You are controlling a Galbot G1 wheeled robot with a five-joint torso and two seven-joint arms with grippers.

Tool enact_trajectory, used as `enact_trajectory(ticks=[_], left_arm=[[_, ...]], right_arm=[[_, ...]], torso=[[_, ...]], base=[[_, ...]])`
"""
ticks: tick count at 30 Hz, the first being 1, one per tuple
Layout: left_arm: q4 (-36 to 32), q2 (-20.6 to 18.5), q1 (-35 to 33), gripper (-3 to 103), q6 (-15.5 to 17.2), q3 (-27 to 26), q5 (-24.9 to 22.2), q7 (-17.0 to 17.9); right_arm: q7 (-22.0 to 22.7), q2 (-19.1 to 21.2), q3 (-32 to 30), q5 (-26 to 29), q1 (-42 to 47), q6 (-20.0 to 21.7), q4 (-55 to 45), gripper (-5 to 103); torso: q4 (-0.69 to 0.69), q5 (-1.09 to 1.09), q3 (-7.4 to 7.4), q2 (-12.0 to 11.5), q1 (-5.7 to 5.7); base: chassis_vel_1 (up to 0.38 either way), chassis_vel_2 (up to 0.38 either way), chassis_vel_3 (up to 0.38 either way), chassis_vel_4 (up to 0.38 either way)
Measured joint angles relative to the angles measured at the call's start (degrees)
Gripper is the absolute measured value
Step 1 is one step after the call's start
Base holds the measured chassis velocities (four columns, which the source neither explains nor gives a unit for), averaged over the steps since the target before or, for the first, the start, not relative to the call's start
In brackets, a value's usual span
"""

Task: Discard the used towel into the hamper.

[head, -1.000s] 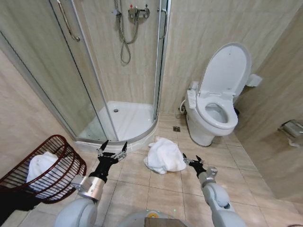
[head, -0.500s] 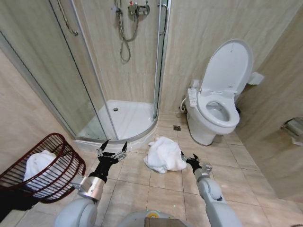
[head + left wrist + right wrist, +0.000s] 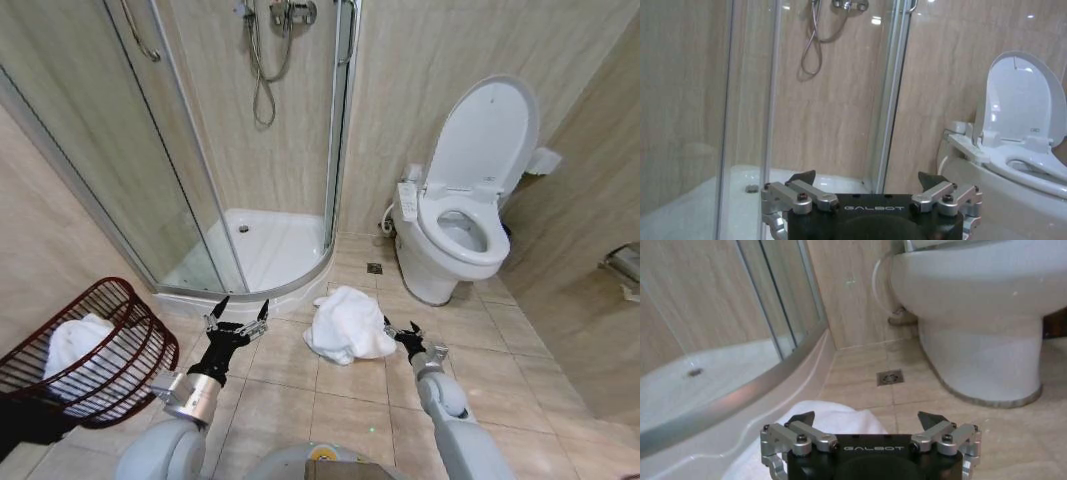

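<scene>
Right pincer (image 3: 402, 331) sits low over the floor tiles, fingers spread apart, gripping nothing, its tips just beside the crumpled white towel (image 3: 347, 326) on the side nearer the toilet (image 3: 455, 235). From the right wrist camera the same pincer (image 3: 867, 419) shows both fingertips apart with a fold of the towel (image 3: 833, 420) lying between and beyond them; contact cannot be told. Towel lies on the floor close to the curved shower tray (image 3: 265, 250), between tray and toilet base. A small floor drain (image 3: 373, 270) sits past the towel, toward the wall.

Left pincer (image 3: 238, 316) is raised on the other side of the towel, well apart from it, fingers wide open and empty, pointing toward the shower glass; in the left wrist camera its tips (image 3: 867, 178) stand spread before the shower.

Hamper (image 3: 120, 365), dark reddish-brown openwork, stands farther out from the towel beyond the left arm, tilted, with a second white towel (image 3: 75, 345) already inside it.
</scene>
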State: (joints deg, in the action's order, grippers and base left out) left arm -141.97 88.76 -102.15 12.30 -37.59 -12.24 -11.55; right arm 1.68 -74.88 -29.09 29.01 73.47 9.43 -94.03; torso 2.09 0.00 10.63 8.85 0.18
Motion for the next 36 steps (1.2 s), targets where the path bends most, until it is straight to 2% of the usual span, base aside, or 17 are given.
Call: enact_trajectory(ticks=[7,17,25,26,29,31,36], left_arm=[[0.0,0.0,0.0,100,0.0,0.0,0.0,0.0],[0.0,0.0,0.0,100,0.0,0.0,0.0,0.0],[0.0,0.0,0.0,100,0.0,0.0,0.0,0.0],[0.0,0.0,0.0,100,0.0,0.0,0.0,0.0],[0.0,0.0,0.0,100,0.0,0.0,0.0,0.0],[0.0,0.0,0.0,100,0.0,0.0,0.0,0.0],[0.0,0.0,0.0,100,0.0,0.0,0.0,0.0]], right_arm=[[-1.6,-0.2,-0.1,1.2,0.3,1.3,-1.3,100],[-4.0,-0.2,-0.3,-0.5,0.4,-0.5,0.2,100],[-6.4,-0.3,0.0,-2.2,-0.1,-1.2,0.9,100],[-6.7,-0.5,0.2,-2.3,-0.2,-0.9,0.9,100],[-6.7,-1.4,0.9,-2.5,-1.1,0.2,1.5,100],[-5.8,-2.3,1.9,-2.9,-1.7,1.6,1.9,100],[-4.7,-1.1,6.6,-1.3,-2.4,3.8,2.4,100]], torso=[[0.01,-0.01,-0.88,-1.1,-0.14],[0.0,0.0,-0.89,-1.0,-0.14],[0.0,0.0,-0.72,-0.8,-0.11],[0.0,-0.04,-0.72,-0.8,-0.1],[0.02,0.03,-0.66,-0.7,-0.05],[0.0,-0.03,-0.65,-0.7,-0.04],[-0.01,-0.02,-0.63,-0.6,-0.05]], base=[[0.0,0.0,0.0,0.0],[-0.018,0.021,0.015,-0.018],[-0.163,0.144,0.144,-0.157],[-0.159,0.171,0.191,-0.158],[-0.14,0.148,0.163,-0.052],[-0.055,0.09,0.017,-0.014],[0.023,0.022,-0.048,-0.014]])
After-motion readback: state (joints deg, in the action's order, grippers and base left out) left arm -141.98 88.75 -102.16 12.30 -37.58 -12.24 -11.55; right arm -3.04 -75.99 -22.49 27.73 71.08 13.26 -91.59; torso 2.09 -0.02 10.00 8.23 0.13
